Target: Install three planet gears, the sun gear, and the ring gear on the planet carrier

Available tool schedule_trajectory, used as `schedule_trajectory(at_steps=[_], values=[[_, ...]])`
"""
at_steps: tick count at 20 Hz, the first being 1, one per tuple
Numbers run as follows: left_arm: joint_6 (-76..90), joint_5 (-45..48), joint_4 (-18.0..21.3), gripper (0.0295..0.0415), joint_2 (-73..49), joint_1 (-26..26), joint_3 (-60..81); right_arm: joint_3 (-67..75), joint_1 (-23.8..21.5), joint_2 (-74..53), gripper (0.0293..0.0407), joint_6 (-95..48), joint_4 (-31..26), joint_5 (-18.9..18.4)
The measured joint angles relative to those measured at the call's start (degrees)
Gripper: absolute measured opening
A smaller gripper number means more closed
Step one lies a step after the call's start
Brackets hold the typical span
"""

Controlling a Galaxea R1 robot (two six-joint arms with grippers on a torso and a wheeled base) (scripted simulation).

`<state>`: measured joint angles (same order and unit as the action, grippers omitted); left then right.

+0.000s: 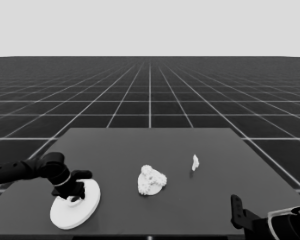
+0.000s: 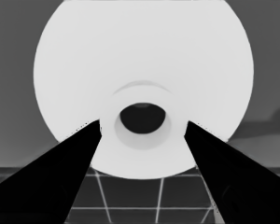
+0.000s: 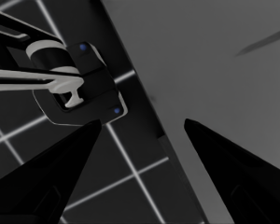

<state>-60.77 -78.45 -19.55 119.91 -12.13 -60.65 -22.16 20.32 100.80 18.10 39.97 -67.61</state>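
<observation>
The ring gear, the larger round part [image 1: 65, 215], lies at the table's front left. In the left wrist view the larger round part [image 2: 144, 56] fills the picture. My left gripper [image 1: 75, 196] is low over its centre, open. The left gripper [image 2: 142, 128] has one finger on each side of the raised collar around the hole, with a small gap at each tip. At the table's middle sits the planet carrier, the smaller round part [image 1: 144, 189]. Small toothed gears [image 1: 152, 176] are clustered on top and hide most of it. My right gripper [image 3: 142, 123] is parked open past the table's front right corner.
A thin white piece [image 1: 195, 161] lies right of the gear cluster, toward the back. The right arm [image 1: 270, 222] fills the lower right corner. Dark machinery with blue lights [image 3: 79, 84] shows beyond the table's edge [image 3: 144, 121]. The larger round part reaches close to the table's front edge.
</observation>
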Motion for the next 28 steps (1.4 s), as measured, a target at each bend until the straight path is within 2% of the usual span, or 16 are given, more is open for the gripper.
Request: schedule_trajectory(at_steps=[9,10,11,12,14,19,20,21,22,23,25,28], values=[[0.0,0.0,0.0,0.0348,0.0,0.0,-0.1,0.0,0.0,0.0,0.0385,0.0,0.0,0.0],[-1.6,-6.4,9.0,0.0348,-3.7,8.8,7.3,0.0,0.0,0.0,0.0385,0.0,0.0,0.0],[-2.0,-10.0,16.1,0.0348,-4.8,17.7,9.3,0.0,0.0,0.0,0.0385,0.0,0.0,0.0],[-1.9,-12.0,20.6,0.0348,-4.7,23.2,9.0,0.0,0.0,0.0,0.0385,0.0,0.0,0.0],[-1.5,-14.0,24.6,0.0348,-4.0,28.1,7.6,0.0,0.0,0.0,0.0385,0.0,0.0,0.0],[-1.2,-14.9,26.4,0.0348,-3.5,30.2,6.5,0.0,0.0,0.0,0.0385,0.0,0.0,0.0],[-22.4,-11.8,25.9,0.0348,7.7,28.3,4.9,0.0,0.0,0.0,0.0385,0.0,0.0,0.0],[-30.9,-11.0,24.7,0.0348,27.2,27.2,-1.5,0.0,0.0,0.0,0.0385,0.0,0.0,0.0],[-29.6,-11.2,24.1,0.0348,39.4,26.7,-11.4,0.0,0.0,0.0,0.0385,0.0,0.0,0.0],[-26.4,-11.5,23.8,0.0348,46.2,26.4,-19.6,0.0,0.0,0.0,0.0385,0.0,0.0,0.0],[-21.8,-11.9,23.5,0.0348,52.5,26.1,-29.1,0.0,0.0,0.0,0.0385,0.0,0.0,0.0],[-19.4,-12.1,23.3,0.0348,55.2,26.0,-33.8,0.0,0.0,0.0,0.0385,0.0,0.0,0.0]])
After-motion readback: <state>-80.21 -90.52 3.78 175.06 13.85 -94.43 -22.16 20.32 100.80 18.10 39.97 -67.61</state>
